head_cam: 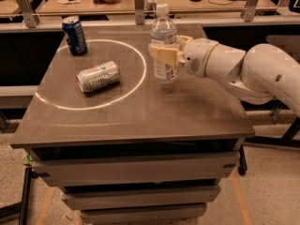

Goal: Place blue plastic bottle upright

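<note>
The blue plastic bottle (164, 46) is clear and ribbed, with a white cap and a pale label. It stands upright near the back middle of the dark table (187, 111), its base at or just above the surface. My gripper (164, 54) reaches in from the right on a white arm and is shut around the bottle's middle, its tan fingers (161, 53) across the label.
A dark blue soda can (75, 35) stands at the table's back left. A silver-green can (98, 77) lies on its side inside a white circle line (136, 86). A desk with clutter runs behind the table. Drawers sit below the front edge.
</note>
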`<state>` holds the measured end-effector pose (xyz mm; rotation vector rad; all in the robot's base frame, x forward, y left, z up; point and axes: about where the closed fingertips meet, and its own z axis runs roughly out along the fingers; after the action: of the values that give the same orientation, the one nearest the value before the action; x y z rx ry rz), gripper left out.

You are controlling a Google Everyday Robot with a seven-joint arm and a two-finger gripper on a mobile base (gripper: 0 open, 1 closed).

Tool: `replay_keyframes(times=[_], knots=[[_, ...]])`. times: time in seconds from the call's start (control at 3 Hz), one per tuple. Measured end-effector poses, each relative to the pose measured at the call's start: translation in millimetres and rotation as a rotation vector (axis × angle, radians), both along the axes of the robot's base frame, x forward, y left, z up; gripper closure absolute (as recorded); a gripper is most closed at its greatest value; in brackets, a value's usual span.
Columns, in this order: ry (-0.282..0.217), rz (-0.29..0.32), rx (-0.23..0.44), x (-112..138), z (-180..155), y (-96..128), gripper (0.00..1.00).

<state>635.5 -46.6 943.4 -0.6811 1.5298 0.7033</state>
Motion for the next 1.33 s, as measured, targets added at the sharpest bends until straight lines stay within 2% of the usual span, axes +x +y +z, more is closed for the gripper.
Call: replay_keyframes(times=[1.0,1.33], knots=[[-0.053,-0.046,0.063,-6.3,-30.2,-2.2,1.0],[-0.054,-0.041,0.063,-6.6,-28.9,0.7,0.81]])
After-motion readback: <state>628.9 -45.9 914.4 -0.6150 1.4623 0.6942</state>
